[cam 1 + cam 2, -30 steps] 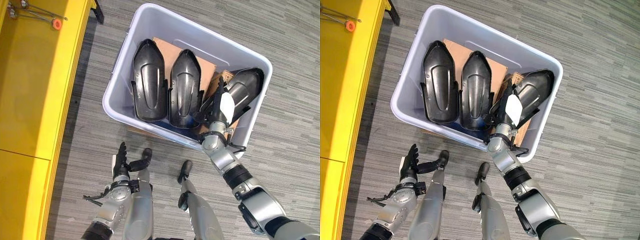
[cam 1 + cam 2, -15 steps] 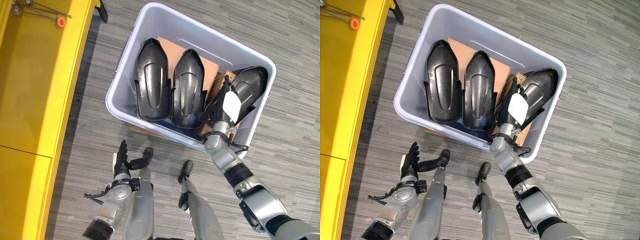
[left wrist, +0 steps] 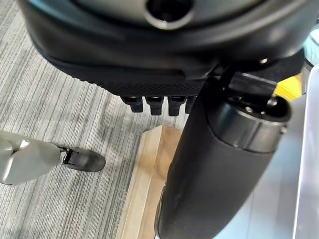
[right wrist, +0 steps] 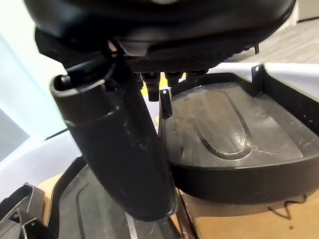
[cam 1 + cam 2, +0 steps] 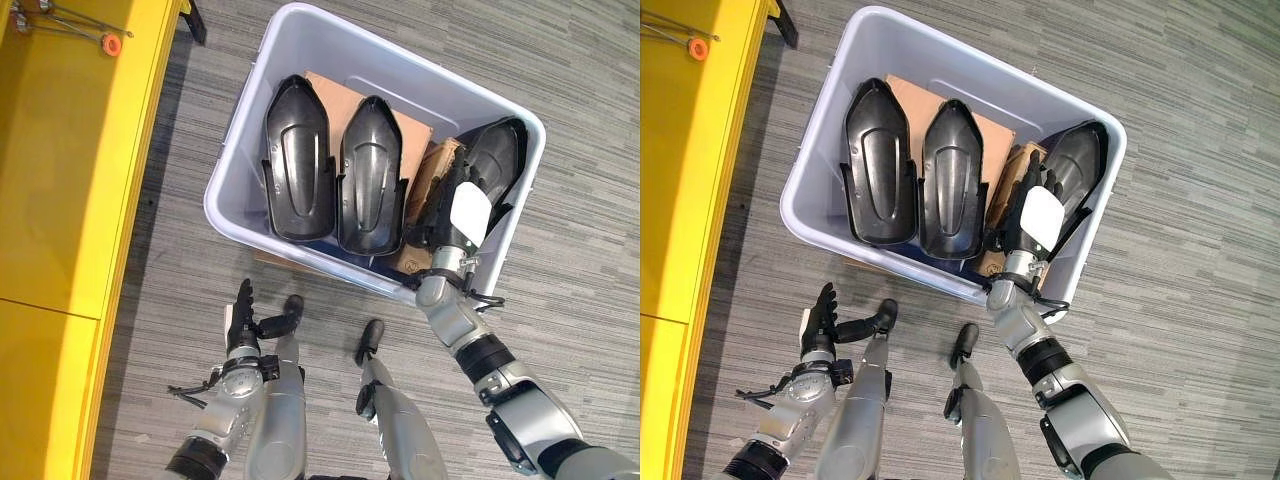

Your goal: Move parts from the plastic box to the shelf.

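A pale grey plastic box (image 5: 262, 238) stands on the carpet and holds three black moulded parts. Two of them, the left part (image 5: 297, 160) and the middle part (image 5: 371, 175), lie side by side on cardboard. The third part (image 5: 497, 158) leans tilted against the box's right wall. My right hand (image 5: 466, 210), with its white back-of-hand cover, reaches over the near rim and rests open against this part. In the right wrist view the part's raised edge (image 4: 162, 102) sits between thumb and fingers. My left hand (image 5: 243, 322) hangs open below the box, holding nothing.
The yellow shelf (image 5: 60, 160) runs along the left side, with an orange-tipped metal tool (image 5: 112, 45) at its far end. Brown cardboard (image 5: 412, 122) lines the box floor. A wooden block (image 3: 144, 184) lies under the box's near side. Grey carpet surrounds everything.
My right hand has shifted only slightly and turned a little, swinging the third part from a slanted lie to steeper against the right wall. The left hand has stayed put.
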You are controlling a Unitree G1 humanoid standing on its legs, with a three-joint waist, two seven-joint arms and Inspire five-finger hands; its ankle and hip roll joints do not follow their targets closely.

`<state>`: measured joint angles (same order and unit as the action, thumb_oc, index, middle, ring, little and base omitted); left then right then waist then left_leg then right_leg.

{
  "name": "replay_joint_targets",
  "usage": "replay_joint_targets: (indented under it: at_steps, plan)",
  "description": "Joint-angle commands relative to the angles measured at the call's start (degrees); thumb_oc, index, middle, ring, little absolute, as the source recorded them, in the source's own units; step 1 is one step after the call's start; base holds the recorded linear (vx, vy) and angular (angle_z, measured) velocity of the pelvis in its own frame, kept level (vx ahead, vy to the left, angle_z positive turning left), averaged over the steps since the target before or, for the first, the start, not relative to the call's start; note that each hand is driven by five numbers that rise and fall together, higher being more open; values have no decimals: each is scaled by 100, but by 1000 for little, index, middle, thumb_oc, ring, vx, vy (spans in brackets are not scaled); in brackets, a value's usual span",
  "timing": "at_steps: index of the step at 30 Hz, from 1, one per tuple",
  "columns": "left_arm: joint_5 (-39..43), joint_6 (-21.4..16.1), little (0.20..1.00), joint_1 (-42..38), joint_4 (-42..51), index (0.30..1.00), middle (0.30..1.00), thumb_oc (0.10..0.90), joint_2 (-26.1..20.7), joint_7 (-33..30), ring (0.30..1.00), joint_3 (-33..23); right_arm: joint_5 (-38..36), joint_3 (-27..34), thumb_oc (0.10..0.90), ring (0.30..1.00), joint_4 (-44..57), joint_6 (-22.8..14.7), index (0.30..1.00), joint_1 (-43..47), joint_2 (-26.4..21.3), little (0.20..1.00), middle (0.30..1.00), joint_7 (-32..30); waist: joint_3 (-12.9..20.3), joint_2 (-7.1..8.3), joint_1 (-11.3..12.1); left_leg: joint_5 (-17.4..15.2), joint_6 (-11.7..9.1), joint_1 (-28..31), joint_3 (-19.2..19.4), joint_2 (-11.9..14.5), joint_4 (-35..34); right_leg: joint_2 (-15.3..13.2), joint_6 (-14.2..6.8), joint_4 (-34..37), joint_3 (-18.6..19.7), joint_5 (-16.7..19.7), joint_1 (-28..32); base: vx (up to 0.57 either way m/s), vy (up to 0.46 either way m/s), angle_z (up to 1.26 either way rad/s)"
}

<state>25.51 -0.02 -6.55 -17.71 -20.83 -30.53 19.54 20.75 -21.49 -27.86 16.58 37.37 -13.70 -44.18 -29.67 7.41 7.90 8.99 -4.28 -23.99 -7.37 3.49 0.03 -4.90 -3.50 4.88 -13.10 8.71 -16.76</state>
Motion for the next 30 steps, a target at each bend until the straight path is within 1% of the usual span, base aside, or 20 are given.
replay_joint_targets:
  at_steps: [1,8,11,13,19,25,27,29,30]
  plan:
    - [-282,-223,1000,202,316,1000,1000,900,130,-24,1000,-144,168,387,900,1000,679,-145,1000,0,-458,1000,1000,-367,111,102,-119,-553,169,117,44,101,414,-597,-674,-202,138,-291,140,0,0,0]
    - [-291,-152,1000,280,332,1000,1000,900,127,-65,1000,-217,73,430,900,1000,1273,-345,1000,-402,-502,1000,1000,-216,108,148,-175,-556,171,128,72,104,426,-600,-675,-197,146,-290,156,0,0,0]
    - [-316,-120,1000,332,343,1000,1000,900,117,-90,1000,-292,-25,492,900,1000,1694,-538,1000,-679,-542,1000,1000,-122,109,191,-224,-559,173,137,84,116,431,-592,-677,-206,163,-291,153,0,-1,-1]
    - [-301,-83,1000,407,356,1000,1000,900,123,-111,1000,-346,-135,553,900,1000,2139,-730,1000,-929,-593,1000,1000,-36,129,241,-268,-559,170,141,107,135,442,-586,-680,-206,178,-298,152,3,4,-2]
    - [-277,-39,1000,492,412,1000,1000,900,110,-141,1000,-423,-352,772,900,1000,2828,-1024,1000,-1396,-756,1000,1000,83,165,330,-339,-548,175,147,126,160,423,-562,-687,-215,190,-313,135,3,-7,-2]
    - [-294,-37,1000,577,468,1000,1000,900,90,-141,1000,-503,-314,940,900,1000,3139,-1128,1000,-1594,-1003,1000,1000,162,154,363,-371,-571,172,154,142,161,451,-560,-688,-241,197,-318,138,0,0,0]
    - [-321,-37,1000,611,489,1000,1000,900,76,-119,1000,-526,-201,982,900,1000,3177,-1127,1000,-1637,-1132,1000,1000,185,152,365,-373,-581,172,145,139,160,462,-554,-694,-249,192,-324,137,0,0,0]
    - [-398,-52,1000,632,503,1000,1000,900,62,-94,1000,-569,176,950,900,1000,3114,-991,1000,-1546,-1380,1000,1000,269,132,360,-347,-586,174,141,138,162,463,-549,-696,-253,190,-325,126,0,0,0]
    - [-404,-59,1000,631,501,1000,1000,900,64,-92,1000,-582,218,948,900,1000,3092,-974,1000,-1529,-1410,1000,1000,276,127,353,-346,-584,172,139,139,158,466,-547,-697,-255,194,-325,123,0,0,0]
